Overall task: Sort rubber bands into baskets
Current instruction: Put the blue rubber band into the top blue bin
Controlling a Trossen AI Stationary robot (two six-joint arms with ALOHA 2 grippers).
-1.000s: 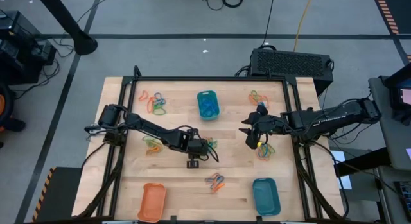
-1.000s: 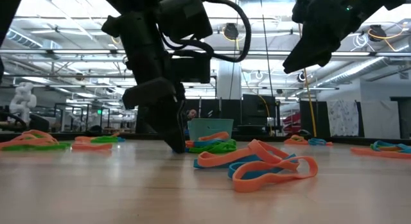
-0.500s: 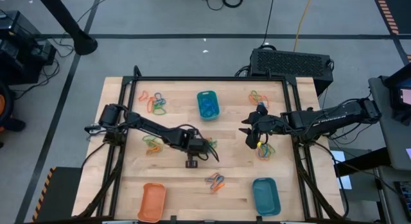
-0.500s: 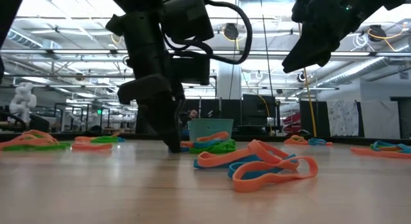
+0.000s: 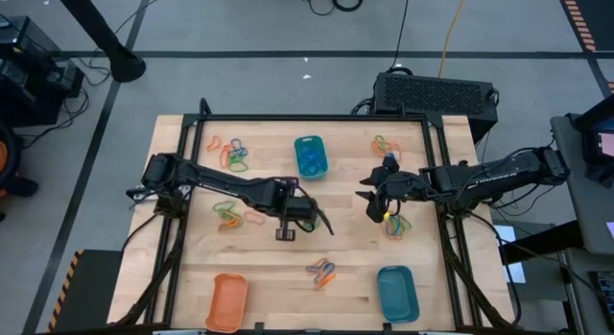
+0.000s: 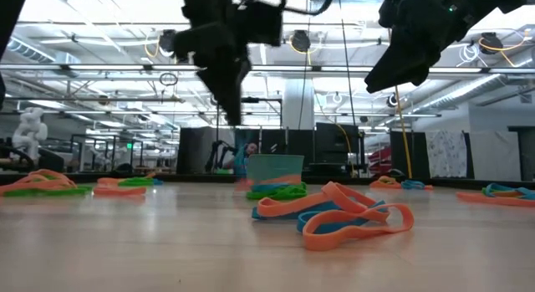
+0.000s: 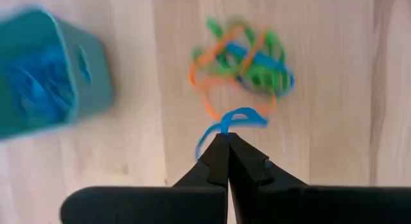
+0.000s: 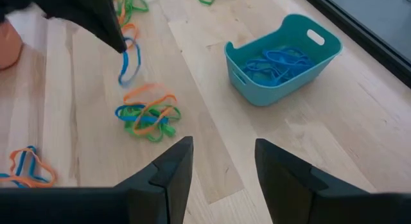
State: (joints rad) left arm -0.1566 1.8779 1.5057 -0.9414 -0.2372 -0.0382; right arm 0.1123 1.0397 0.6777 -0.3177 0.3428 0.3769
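My left gripper (image 7: 226, 139) hangs over the middle of the table, shut on a blue rubber band (image 8: 130, 63). The right wrist view shows it too (image 8: 114, 33). Below it lies a tangle of green, orange and blue bands (image 7: 247, 60) on the wood. A teal basket (image 5: 309, 155) holding blue bands stands toward the far edge. An orange basket (image 5: 228, 301) and a second teal basket (image 5: 397, 292) stand near the front edge. My right gripper (image 8: 221, 166) waits open at the table's right side, held high. My left gripper pinches the blue band's upper bend (image 7: 230, 126) between its two fingertips. The fingers come from above, pointing steeply down. The band hangs below them as a slack loop (image 8: 126, 73), lifted clear of the tangle and the table.
More clumps of bands lie at the far left (image 5: 232, 153), the left (image 5: 230, 218), the near centre (image 5: 323, 271), the far right (image 5: 386, 145) and the right (image 5: 395, 225). A black frame (image 5: 317, 117) runs round the tabletop.
My left gripper has risen from the tabletop at the tangle to well above it, tipping a little. The blue band has come up with it, out of the tangle, which stays on the wood.
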